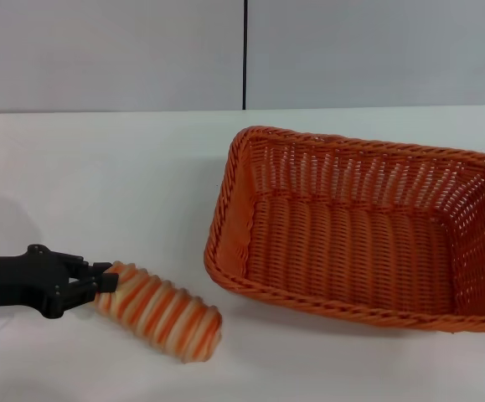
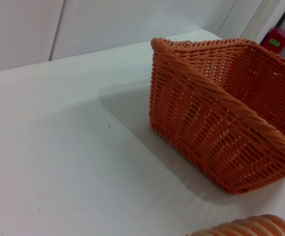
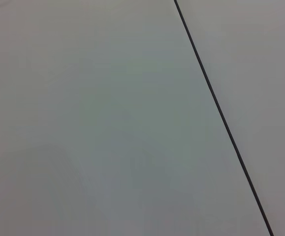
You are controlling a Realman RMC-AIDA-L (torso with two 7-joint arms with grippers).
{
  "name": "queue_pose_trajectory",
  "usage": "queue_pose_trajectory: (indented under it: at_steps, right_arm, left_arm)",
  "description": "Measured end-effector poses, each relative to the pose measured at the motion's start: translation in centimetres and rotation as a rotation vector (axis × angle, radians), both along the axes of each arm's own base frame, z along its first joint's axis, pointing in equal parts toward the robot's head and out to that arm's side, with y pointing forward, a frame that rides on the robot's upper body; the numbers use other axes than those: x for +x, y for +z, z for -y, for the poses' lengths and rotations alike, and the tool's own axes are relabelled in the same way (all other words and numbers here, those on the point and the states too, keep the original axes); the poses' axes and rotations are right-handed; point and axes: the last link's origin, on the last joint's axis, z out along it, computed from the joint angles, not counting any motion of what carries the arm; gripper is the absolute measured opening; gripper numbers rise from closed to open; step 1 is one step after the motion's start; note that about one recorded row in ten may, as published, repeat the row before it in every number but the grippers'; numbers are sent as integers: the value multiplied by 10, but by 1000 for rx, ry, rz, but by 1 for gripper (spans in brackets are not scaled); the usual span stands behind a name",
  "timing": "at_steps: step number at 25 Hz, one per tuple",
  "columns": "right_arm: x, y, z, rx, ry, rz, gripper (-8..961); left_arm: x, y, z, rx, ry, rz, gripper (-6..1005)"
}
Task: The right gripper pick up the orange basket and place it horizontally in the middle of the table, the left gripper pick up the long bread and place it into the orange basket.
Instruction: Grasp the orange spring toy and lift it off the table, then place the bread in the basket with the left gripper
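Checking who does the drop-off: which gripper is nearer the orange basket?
Left. The left gripper holds the long bread just off the left of the orange basket; the right gripper is out of view.

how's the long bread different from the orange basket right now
The orange basket is far larger than the long bread. The basket is an open woven rectangle, empty inside; the bread is a solid rounded loaf with orange and cream stripes. The basket sits free on the table, touched by no gripper, while the left gripper is clamped on one end of the bread, which lies outside the basket. Both are orange-toned.
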Motion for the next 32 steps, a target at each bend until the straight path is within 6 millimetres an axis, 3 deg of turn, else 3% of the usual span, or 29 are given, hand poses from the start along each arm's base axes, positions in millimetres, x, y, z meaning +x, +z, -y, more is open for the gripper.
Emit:
queue_pose_trajectory:
  at_steps: [11, 17, 23, 25, 30, 31, 32]
  right_arm:
    - [0, 0, 0, 9, -3, -7, 515]
    - [1, -1, 2, 8, -8, -10, 515]
    - [1, -3, 4, 6, -6, -17, 515]
    - [1, -5, 5, 3, -8, -26, 515]
    - [3, -8, 8, -4, -14, -43, 515]
    - [3, -8, 8, -4, -14, -43, 515]
    - [3, -8, 8, -4, -14, -44, 515]
  left_arm:
    - [0, 1, 0, 3, 0, 1, 125]
    - [-2, 11, -6, 45, 38, 15, 112]
    - [-9, 29, -11, 133, 70, 22, 106]
    - [-16, 50, -16, 241, 106, 31, 104]
    - [-19, 59, -18, 293, 122, 42, 98]
    - [-23, 79, -25, 448, 168, 96, 97]
    - [-23, 79, -25, 448, 168, 96, 97]
